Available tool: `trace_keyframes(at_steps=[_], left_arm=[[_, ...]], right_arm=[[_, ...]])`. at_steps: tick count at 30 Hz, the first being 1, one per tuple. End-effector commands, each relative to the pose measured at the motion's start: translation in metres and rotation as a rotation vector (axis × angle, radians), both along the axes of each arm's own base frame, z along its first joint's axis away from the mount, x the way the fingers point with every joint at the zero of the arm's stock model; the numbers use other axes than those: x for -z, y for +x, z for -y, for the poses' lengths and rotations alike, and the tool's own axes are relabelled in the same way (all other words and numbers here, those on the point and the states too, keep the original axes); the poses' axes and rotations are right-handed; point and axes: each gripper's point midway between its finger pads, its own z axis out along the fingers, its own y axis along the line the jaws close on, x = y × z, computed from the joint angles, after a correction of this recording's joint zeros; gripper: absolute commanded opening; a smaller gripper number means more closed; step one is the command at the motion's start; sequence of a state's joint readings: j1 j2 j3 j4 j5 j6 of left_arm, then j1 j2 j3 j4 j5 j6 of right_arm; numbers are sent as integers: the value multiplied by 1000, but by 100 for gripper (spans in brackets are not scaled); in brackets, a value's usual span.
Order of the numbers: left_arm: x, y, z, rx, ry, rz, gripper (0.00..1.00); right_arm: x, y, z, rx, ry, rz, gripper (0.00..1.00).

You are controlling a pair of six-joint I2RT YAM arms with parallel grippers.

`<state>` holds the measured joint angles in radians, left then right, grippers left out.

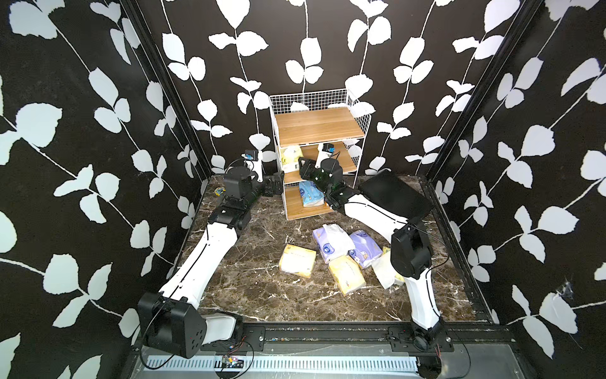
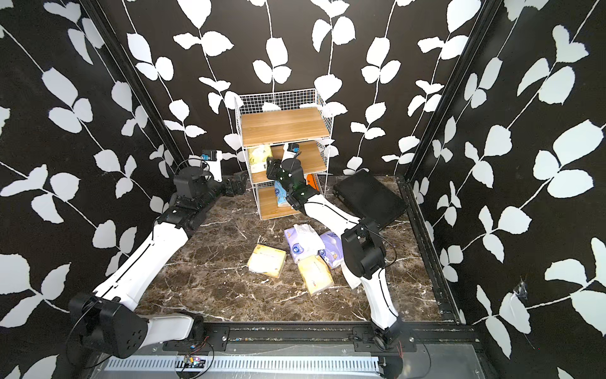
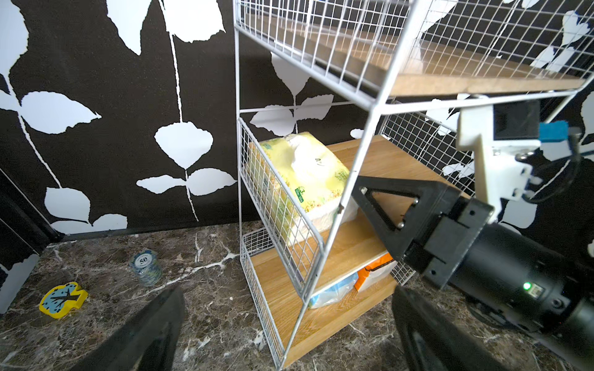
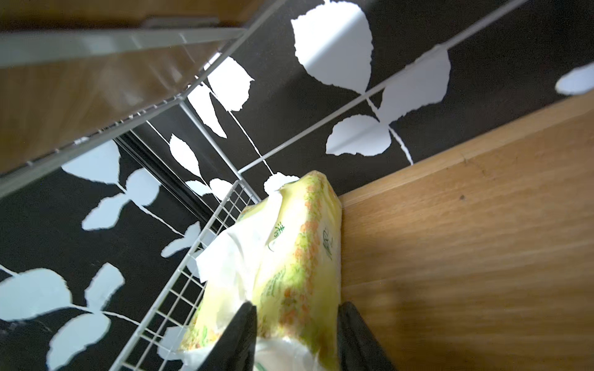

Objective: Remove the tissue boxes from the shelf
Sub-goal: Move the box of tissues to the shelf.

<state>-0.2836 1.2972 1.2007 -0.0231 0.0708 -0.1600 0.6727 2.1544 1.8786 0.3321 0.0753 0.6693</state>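
Marble table (image 1: 249, 288), walled in by leaf-print panels. At its far end, the shelf (image 1: 319, 128): top board bare, two tiers below not yet emptied. To its right, flat on the table, a black case (image 1: 393, 193). Nearer the front, a loose heap of tissue packs (image 1: 328, 242) already off the shelf, yellow and lavender, the rightmost half hidden under the elbow of the right arm (image 1: 370, 210).

On the middle tier: one yellow pack (image 3: 305, 173), pushed against the wire side on the robot's left, long axis front to back, roughly in line with the right arm's reach. On the bottom tier: a light blue pack (image 1: 310, 193) and an orange box (image 3: 373, 273), seen only as a corner.

Right gripper (image 4: 297, 308): reaches in through the open front and is at the near right corner of the yellow pack, jaws half open, the pack's left side well outside the fingers. Whether it has a grip, and how firm, cannot tell. Bulk of the pack straight ahead, deeper in. Probably calls for a straight pull back toward the front, clear of the corner post.

Left gripper (image 3: 287, 298): hangs wide open and empty just outside the shelf's left front corner, wire grid between it and the pack, hence the worse placed of the two.

Far end of the pack partly masked by the top board in both top views; near end cut off at the edge of the right wrist view.
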Motion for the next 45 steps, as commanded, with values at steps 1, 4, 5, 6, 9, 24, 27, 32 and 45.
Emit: trace_keyframes(at_steps=[1, 4, 5, 6, 9, 24, 27, 32, 45], left_arm=[[-14, -8, 0, 12, -7, 49, 99], [-13, -8, 0, 11, -4, 44, 99], [-12, -8, 0, 9, -3, 44, 99], [-13, -8, 0, 10, -3, 44, 99], [-11, -7, -1, 8, 3, 42, 99], [-3, -2, 0, 8, 22, 23, 99], [-1, -2, 1, 12, 24, 22, 99], [-1, -1, 2, 17, 26, 20, 99], [1, 0, 3, 23, 24, 14, 99]], right_arm=[[5, 4, -4, 10, -14, 7, 31], [1, 0, -1, 15, -13, 20, 19], [0, -2, 2, 21, -13, 23, 15], [-2, -4, 4, 25, -14, 27, 11], [-7, -10, 11, 29, -19, 34, 1], [-19, -50, 53, 32, -68, 15, 7], [-20, -47, 54, 18, -56, 9, 34], [-26, -43, 58, 8, -42, 10, 64], [-14, -35, 35, -71, -40, -9, 73]])
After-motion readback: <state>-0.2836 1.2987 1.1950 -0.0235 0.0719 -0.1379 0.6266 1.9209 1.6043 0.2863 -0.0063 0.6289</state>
